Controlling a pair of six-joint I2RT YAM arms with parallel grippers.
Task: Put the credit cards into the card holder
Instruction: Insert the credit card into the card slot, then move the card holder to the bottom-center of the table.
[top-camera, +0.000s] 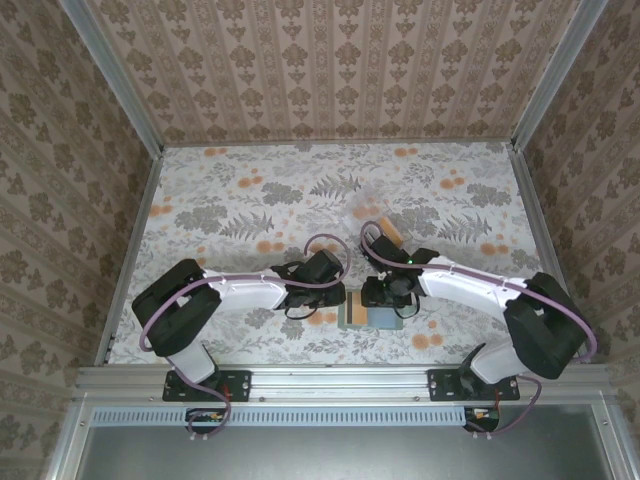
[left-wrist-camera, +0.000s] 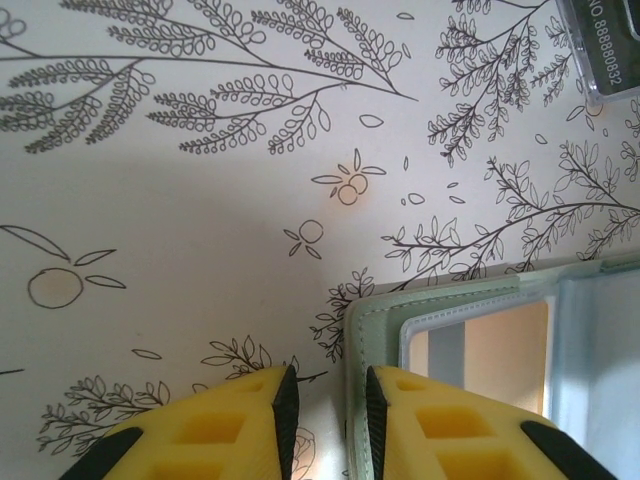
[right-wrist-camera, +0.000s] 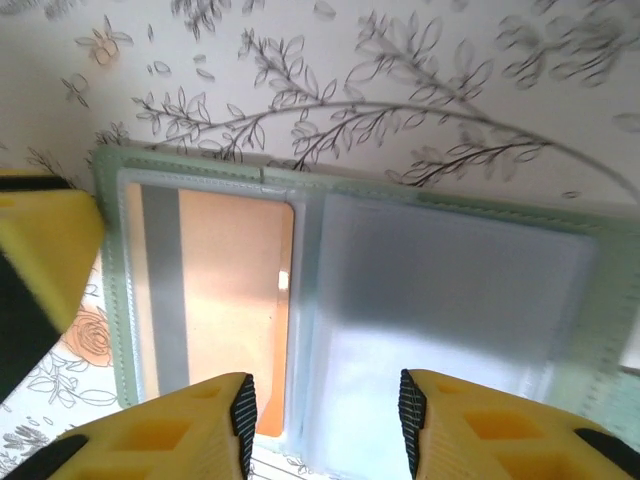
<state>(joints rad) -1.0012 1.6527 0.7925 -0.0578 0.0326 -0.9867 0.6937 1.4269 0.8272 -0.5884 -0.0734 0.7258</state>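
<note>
On the table, near edge: the card holder lies open and flat on the floral cloth, between the two wrists.
Holder, left half: an orange card with a grey stripe sits in a clear sleeve.
Holder, right half: a pale, cloudy sleeve; I cannot tell whether a card is in it.
Left gripper: low at the holder's left edge, with the jaws a narrow gap apart.
Left jaws and holder: cloth shows through the gap and nothing sits in it. The holder's stitched edge also shows through the gap, beside the right-hand finger. The other finger is over bare cloth.
Right gripper: over the holder, with the jaws wide apart and clamped on nothing.
Right jaws and holder: the gap straddles the holder's middle fold. One finger is over the orange card's corner and the other over the pale half.
Contact: I cannot tell whether either gripper presses on the holder.
Dark card: it carries a printed number, lies at the top right corner of the left wrist view, and is well apart from the holder.
Orange piece: it lies beyond the right wrist, apart from the holder, and is too small to make out.
</note>
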